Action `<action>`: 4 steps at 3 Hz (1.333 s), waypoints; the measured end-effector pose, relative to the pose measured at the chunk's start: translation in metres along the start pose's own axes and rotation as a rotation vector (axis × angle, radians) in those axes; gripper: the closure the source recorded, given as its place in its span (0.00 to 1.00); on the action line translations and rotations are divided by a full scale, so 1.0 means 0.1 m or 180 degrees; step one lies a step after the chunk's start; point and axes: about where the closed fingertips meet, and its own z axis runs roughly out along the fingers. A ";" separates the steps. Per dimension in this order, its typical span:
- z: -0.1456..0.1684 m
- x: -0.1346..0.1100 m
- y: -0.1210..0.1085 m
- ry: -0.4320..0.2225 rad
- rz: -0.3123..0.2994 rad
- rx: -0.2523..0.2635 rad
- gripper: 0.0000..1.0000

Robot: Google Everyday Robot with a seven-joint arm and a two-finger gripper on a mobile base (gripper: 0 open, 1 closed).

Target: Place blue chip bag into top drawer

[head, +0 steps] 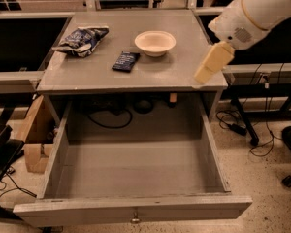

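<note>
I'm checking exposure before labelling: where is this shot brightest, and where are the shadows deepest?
Camera view: brightest on the white bowl and the arm with its pale shell above the gripper, which hangs over the table at its right front corner; deepest shadow under the tabletop, behind the open top drawer; the blue chip bag lies in even light.
</note>
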 end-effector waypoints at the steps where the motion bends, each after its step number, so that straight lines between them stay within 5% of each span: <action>1: 0.30 -0.54 -0.11 -0.0196 0.0051 0.0058 0.00; 2: 0.51 -1.00 -0.10 -0.0357 0.0081 0.0194 0.00; 3: 0.51 -1.00 -0.10 -0.0357 0.0080 0.0194 0.00; 4: 0.71 -1.21 -0.29 -0.0586 -0.0015 0.0229 0.00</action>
